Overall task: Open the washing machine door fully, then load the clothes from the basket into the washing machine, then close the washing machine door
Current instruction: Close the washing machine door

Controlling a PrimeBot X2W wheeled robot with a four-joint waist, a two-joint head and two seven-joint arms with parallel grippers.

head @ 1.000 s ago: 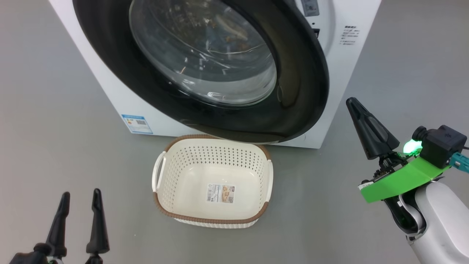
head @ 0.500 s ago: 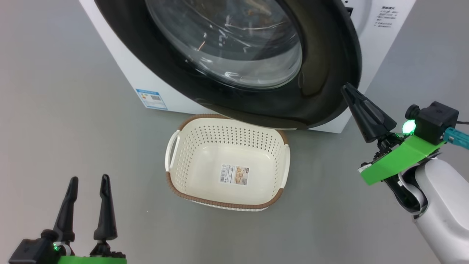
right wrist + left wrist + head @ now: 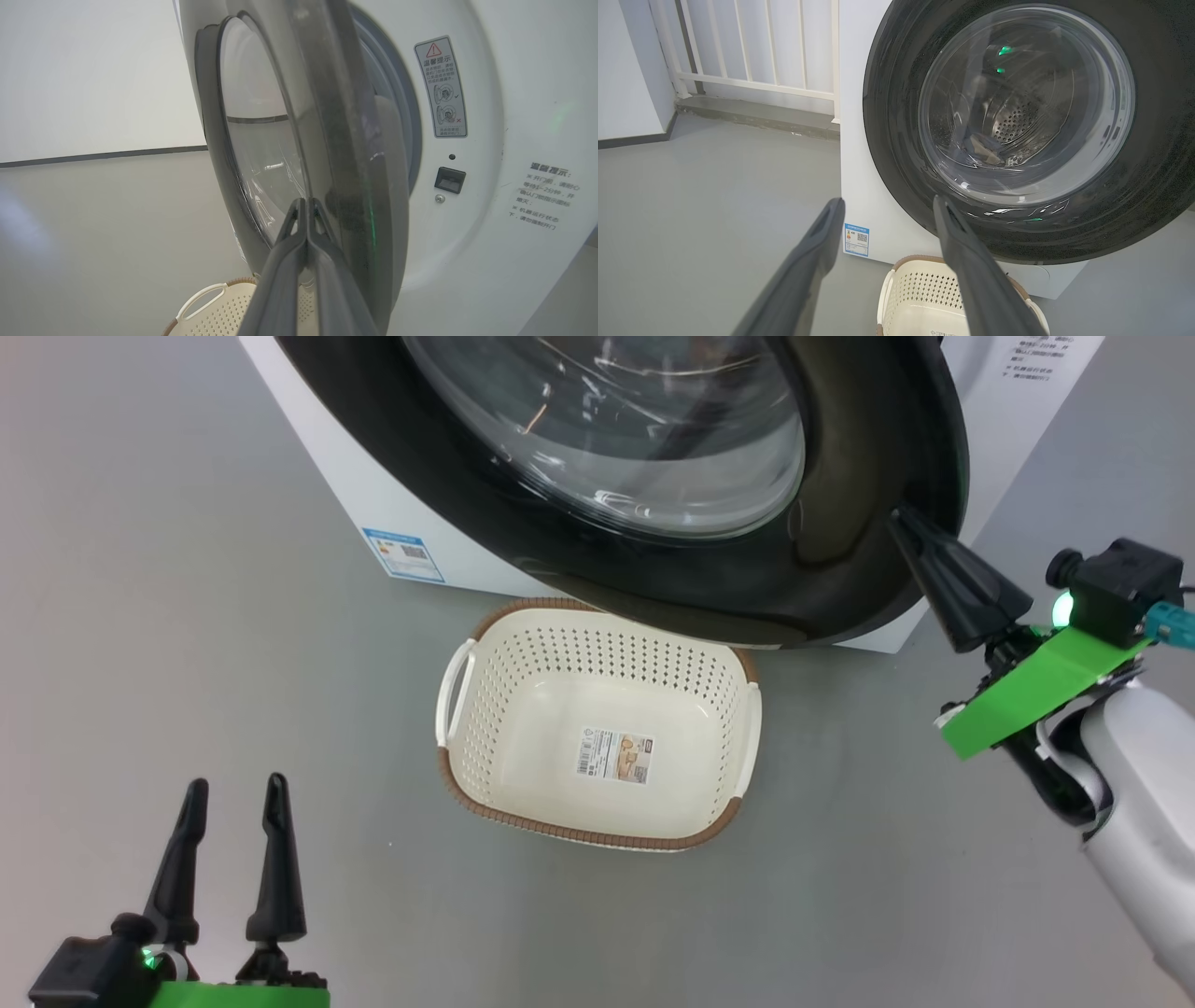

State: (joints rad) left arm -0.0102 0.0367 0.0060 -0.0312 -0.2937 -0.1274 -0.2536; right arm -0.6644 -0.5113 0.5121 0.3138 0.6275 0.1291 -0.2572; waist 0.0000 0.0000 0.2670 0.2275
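We see the grey floor (image 3: 140,663) spread across the head view, and the washing machine (image 3: 1004,439) stands at the top of the frame. Its washing machine door (image 3: 859,476) is ajar. In the right wrist view a gap shows between the door's rim (image 3: 369,140) and the white front, and the latch socket (image 3: 450,179) is uncovered at right of centre.

The basket (image 3: 579,834) sits on the floor in the middle of the head view, just below the door's lower edge. Only a label (image 3: 615,756) lies on its bottom.

The right end effector (image 3: 898,513) is at centre right with its two fingers pressed together and nothing between them. Its tip is at the door's right rim, but we cannot tell whether it touches.

The left end effector (image 3: 235,782) is at the lower left with its fingers apart, holding nothing and well away from the basket.

In the left wrist view we see what look like the clothes (image 3: 978,147), a dark blue and tan bit inside the drum behind the glass. A blue sticker (image 3: 403,553) marks the washer's lower corner, upper left of the basket.
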